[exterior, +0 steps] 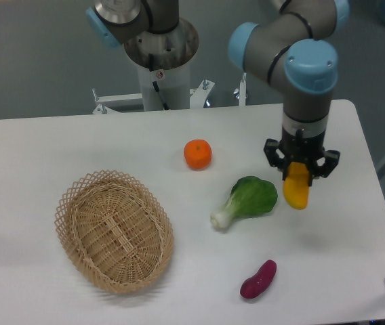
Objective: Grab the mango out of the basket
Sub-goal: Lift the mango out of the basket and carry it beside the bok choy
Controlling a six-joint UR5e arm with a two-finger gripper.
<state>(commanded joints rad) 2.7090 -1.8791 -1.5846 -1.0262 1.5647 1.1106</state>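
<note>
My gripper [298, 175] is shut on the mango [296, 190], a smooth yellow-orange fruit that hangs below the fingers, above the table's right side. The tan wicker basket [114, 230] lies at the front left with nothing in it, far to the left of the gripper. The mango's upper end is hidden between the fingers.
A round orange [197, 154] sits near the table's middle. A green leafy vegetable [247, 199] lies just left of the held mango. A purple sweet potato [258, 279] rests near the front edge. The table's right edge runs close to the gripper.
</note>
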